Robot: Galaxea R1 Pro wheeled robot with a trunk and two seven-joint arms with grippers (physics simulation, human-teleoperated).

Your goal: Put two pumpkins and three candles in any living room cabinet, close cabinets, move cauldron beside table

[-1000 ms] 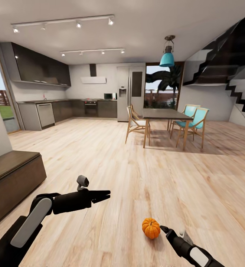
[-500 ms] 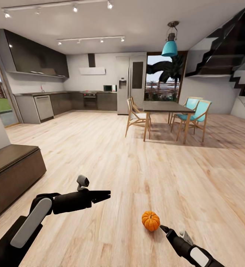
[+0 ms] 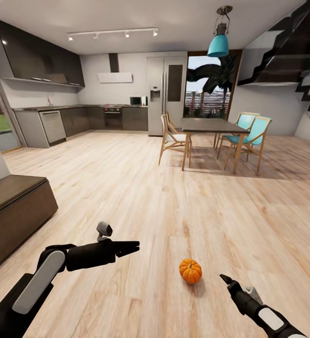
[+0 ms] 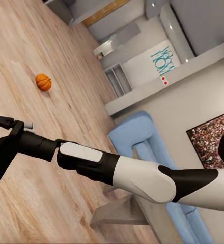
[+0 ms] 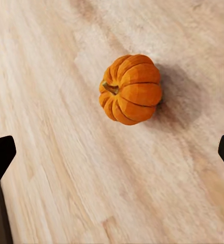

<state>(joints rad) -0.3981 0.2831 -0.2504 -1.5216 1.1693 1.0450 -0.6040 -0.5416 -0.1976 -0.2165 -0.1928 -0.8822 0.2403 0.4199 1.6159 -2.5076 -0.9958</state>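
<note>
I had pulled my right gripper [image 3: 223, 279] back from the pumpkin [image 3: 190, 271]; its fingers were spread. My left gripper [image 3: 135, 245] was open.

Lighting is bright and even throughout. Daylight enters at the glazed opening [image 3: 206, 96] behind the dining table [image 3: 213, 126]; a ceiling spotlight track [image 3: 112, 33] is lit. Shadows are soft: a faint patch beside the pumpkin [image 3: 190, 271], a broader one under the table. The floor [image 3: 141, 188] carries a mild sheen, no harsh glare. Rendering is sharp; straight lines bend near the head view's edges.
</note>
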